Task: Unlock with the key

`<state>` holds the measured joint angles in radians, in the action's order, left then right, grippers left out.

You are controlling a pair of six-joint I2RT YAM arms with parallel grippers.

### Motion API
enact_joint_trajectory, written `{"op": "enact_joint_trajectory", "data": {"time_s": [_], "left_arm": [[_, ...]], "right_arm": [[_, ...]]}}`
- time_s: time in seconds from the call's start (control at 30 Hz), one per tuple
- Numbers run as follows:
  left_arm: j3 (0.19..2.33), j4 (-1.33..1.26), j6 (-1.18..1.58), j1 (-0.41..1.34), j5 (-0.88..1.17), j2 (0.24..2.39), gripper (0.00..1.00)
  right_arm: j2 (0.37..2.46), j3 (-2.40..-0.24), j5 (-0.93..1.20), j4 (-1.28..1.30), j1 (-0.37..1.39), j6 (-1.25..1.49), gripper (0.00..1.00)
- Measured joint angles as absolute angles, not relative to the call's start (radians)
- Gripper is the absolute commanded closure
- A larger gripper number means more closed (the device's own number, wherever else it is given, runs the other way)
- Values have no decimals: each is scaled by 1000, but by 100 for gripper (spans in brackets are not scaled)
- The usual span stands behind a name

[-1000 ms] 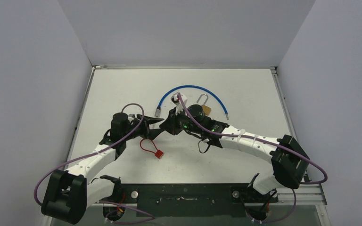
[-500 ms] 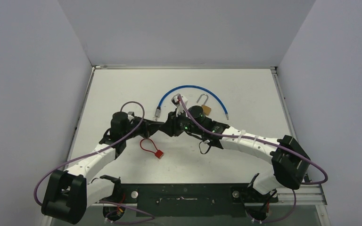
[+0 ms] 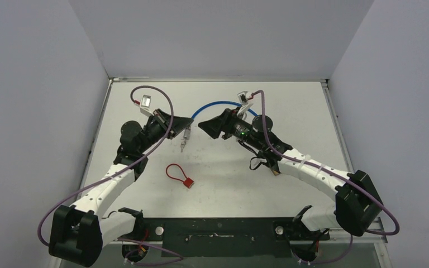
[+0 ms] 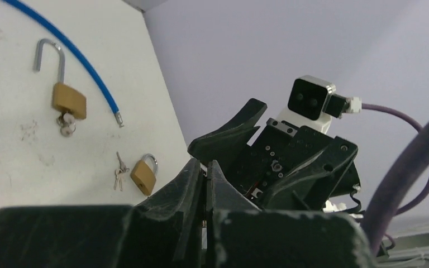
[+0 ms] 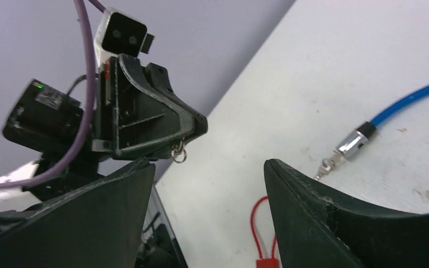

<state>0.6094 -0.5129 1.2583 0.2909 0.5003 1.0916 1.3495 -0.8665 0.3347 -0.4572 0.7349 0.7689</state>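
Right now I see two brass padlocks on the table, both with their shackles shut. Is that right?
Not quite. Two brass padlocks lie on the table, but only the lower padlock is shut; the upper padlock, beside the blue cable, has its shackle swung open. The left wrist view shows it.

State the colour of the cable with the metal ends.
Blue. The cable shows best in the top external view.
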Motion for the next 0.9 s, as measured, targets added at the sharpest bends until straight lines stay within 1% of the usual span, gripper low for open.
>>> {"op": "enact_joint_trajectory", "data": {"time_s": [0.1, 0.17, 0.2, 0.27, 0.37, 0.5, 0.6, 0.67, 0.77, 0.9], "left_arm": [[625, -601, 1203, 291, 535, 1094, 100], [645, -656, 1186, 291, 561, 1097, 100], [657, -683, 1182, 291, 577, 1098, 100], [677, -743, 1181, 291, 606, 1098, 100], [691, -813, 1194, 292, 632, 1099, 100], [692, -882, 1224, 295, 653, 1112, 100], [692, -907, 1252, 302, 653, 1118, 100], [692, -930, 1272, 306, 652, 1119, 100], [692, -950, 1297, 309, 648, 1120, 100], [692, -963, 1325, 309, 643, 1120, 100]], "right_arm": [[1339, -867, 356, -531, 727, 817, 32], [1335, -875, 376, -561, 728, 843, 40], [1335, -884, 387, -571, 728, 852, 46], [1337, -905, 411, -584, 728, 870, 51], [1340, -931, 441, -614, 728, 886, 51], [1346, -952, 477, -651, 735, 898, 44], [1363, -985, 490, -645, 744, 889, 46], [1373, -1008, 495, -636, 755, 875, 51], [1384, -1028, 504, -624, 767, 859, 63], [1389, -1031, 514, -612, 773, 846, 84]]}}
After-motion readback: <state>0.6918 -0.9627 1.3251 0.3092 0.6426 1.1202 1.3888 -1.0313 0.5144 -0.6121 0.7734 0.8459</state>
